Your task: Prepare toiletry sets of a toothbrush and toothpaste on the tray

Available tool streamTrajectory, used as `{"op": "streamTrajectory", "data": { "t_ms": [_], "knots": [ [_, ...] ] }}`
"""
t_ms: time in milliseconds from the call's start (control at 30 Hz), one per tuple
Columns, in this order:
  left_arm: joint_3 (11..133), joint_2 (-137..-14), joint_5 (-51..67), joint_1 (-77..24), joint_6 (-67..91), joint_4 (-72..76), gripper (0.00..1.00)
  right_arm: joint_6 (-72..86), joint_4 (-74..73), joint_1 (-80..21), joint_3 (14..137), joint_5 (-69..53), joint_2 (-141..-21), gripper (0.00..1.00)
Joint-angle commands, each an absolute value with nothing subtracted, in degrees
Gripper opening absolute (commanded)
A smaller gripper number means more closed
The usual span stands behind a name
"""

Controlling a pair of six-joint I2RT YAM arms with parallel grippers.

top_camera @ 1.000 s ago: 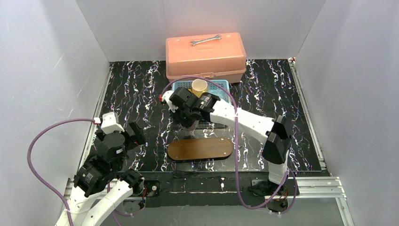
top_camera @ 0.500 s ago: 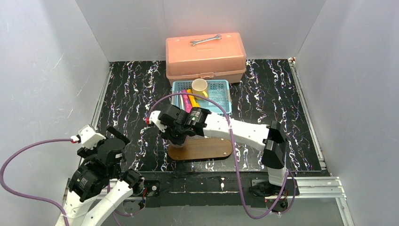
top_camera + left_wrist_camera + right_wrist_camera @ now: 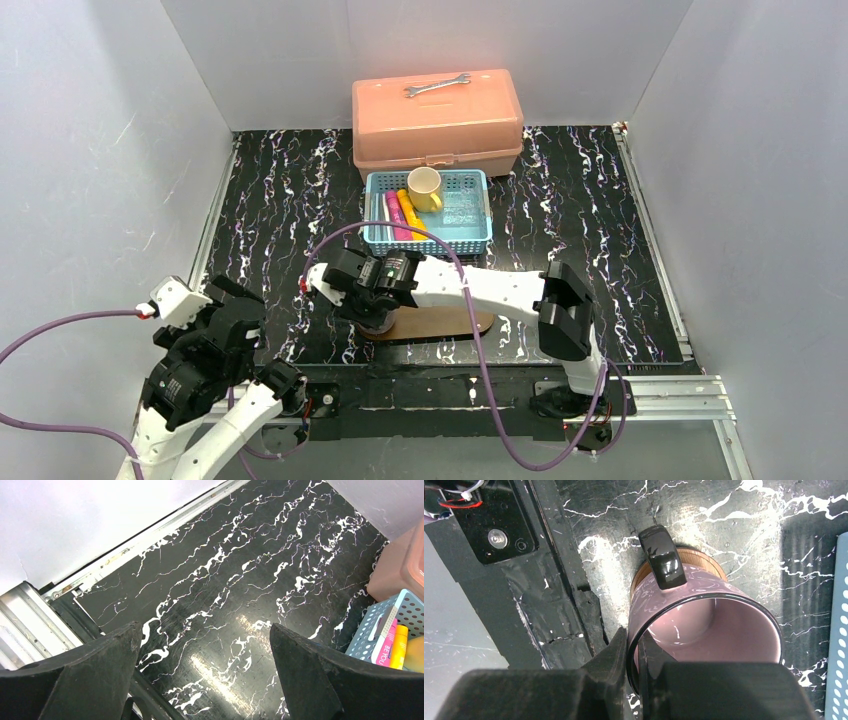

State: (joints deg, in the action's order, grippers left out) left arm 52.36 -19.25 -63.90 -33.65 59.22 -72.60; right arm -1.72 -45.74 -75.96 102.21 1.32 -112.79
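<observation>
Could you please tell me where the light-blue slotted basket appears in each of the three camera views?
Top external: the basket sits mid-table, just in front of the salmon toolbox.
Left wrist: the basket is at the lower right, cut off by the frame edge.
Right wrist: only a perforated blue strip of the basket shows along the right edge, beyond the pink mug.
Shared landmark: the black marbled tabletop under it in all three.

Top view: the right hand [image 3: 374,312] and its arm cover the left end of the tray [image 3: 445,324]. The pink mug [image 3: 704,615] barely shows. The pale stick [image 3: 378,212] at the left of the basket [image 3: 380,630] is too small to name.

Right wrist: the mug hides all but a sliver of the tray.

Left wrist: the basket and toolbox [image 3: 395,575] are cut off by the right edge.
</observation>
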Motion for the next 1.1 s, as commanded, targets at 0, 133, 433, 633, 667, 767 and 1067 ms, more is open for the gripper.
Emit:
{"op": "streamTrajectory", "data": {
  "t_ms": [0,133,433,633,667,767,1067],
  "knots": [
    [53.6,-19.0,-67.8,-33.9,61.6,-74.1,0.99,-2.3,-41.5,-76.3,102.4,1.8,-112.3,0.01],
    [53.6,-18.9,-67.8,-33.8,61.6,-74.1,0.99,-2.2,-41.3,-76.4,102.4,1.6,-113.0,0.01],
    [53.6,-18.9,-67.8,-33.8,61.6,-74.1,0.99,-2.2,-40.6,-76.4,102.0,2.5,-113.9,0.01],
    [53.6,-18.8,-67.7,-33.8,61.6,-74.1,0.99,-2.2,-40.5,-76.4,101.7,2.3,-114.5,0.03],
    [53.6,-18.8,-67.7,-33.8,61.6,-74.1,0.99,-2.1,-40.4,-76.4,101.5,2.4,-114.5,0.04],
    [53.7,-18.9,-67.7,-33.8,61.6,-74.1,0.99,-1.9,-40.1,-76.4,101.3,2.3,-114.6,0.07],
    [53.7,-19.0,-67.7,-33.8,61.6,-74.1,0.99,-1.9,-40.6,-76.4,101.0,1.9,-115.0,0.11]
  ]
}}
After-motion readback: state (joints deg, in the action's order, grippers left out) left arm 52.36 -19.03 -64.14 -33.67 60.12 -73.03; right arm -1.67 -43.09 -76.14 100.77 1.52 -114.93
